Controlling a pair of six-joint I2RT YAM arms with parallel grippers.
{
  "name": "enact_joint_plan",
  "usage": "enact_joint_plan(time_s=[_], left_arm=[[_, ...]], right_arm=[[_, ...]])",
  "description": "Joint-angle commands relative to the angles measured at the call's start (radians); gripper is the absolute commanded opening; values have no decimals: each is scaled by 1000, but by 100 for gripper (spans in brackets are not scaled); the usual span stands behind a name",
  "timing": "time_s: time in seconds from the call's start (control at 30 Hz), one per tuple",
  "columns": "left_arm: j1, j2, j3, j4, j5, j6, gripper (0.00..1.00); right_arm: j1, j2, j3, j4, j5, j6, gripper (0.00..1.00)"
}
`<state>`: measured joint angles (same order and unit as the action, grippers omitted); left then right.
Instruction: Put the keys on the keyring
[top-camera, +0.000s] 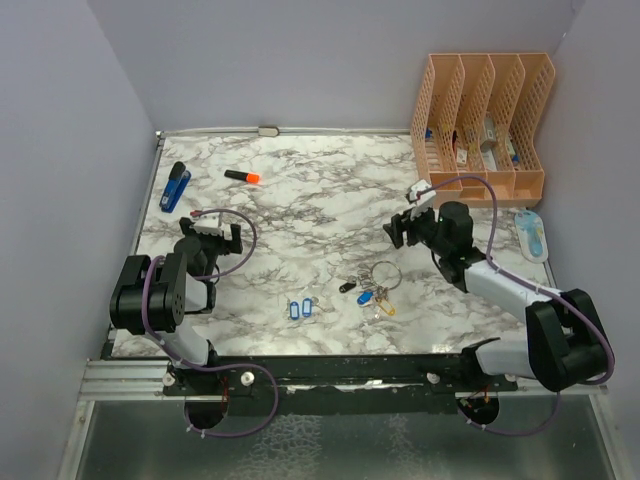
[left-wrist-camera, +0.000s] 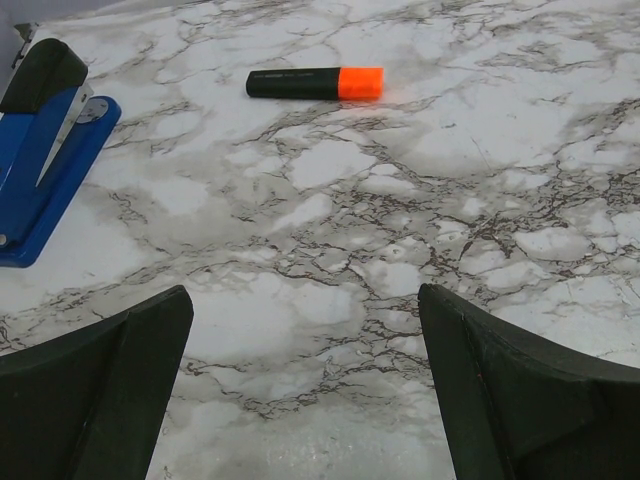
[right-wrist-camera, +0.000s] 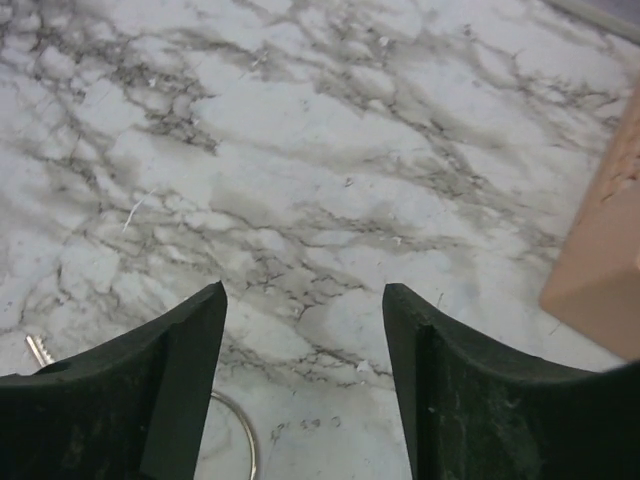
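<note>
- The top external view looks steeply down from high over the near edge of the marble table (top-camera: 330, 215), far enough back to take in the whole top. The keyring (top-camera: 384, 274) sits right of centre in it.
- The left wrist view skims low and close, well left of the keyring, facing the far side. It shares the blue stapler (left-wrist-camera: 40, 170) and the orange-capped marker (left-wrist-camera: 313, 83) with the top view.
- The right wrist view hovers low just beyond the keyring, facing the far side. It shares the keyring's wire arc at its bottom edge and the file rack (right-wrist-camera: 600, 270) corner at its right with the top view.
</note>
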<state>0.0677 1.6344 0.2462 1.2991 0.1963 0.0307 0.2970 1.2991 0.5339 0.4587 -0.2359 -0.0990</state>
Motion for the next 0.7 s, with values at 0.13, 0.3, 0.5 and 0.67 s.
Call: enact_joint_plan(time_s=[0.13, 0.3, 0.5, 0.67], left_arm=[[-5, -26, 1, 5, 11, 0, 99], [-4, -225, 86, -289, 50, 10, 99], [-3, -357, 307, -820, 485, 210, 95], [-96, -337, 406, -1140, 760, 462, 86]], right_arm=[[42, 12, 142, -361, -81, -88, 54], [45, -6, 143, -363, -76, -83, 55], [78, 12, 139, -376, -54, -107, 56], [100, 29, 141, -398, -29, -110, 56]])
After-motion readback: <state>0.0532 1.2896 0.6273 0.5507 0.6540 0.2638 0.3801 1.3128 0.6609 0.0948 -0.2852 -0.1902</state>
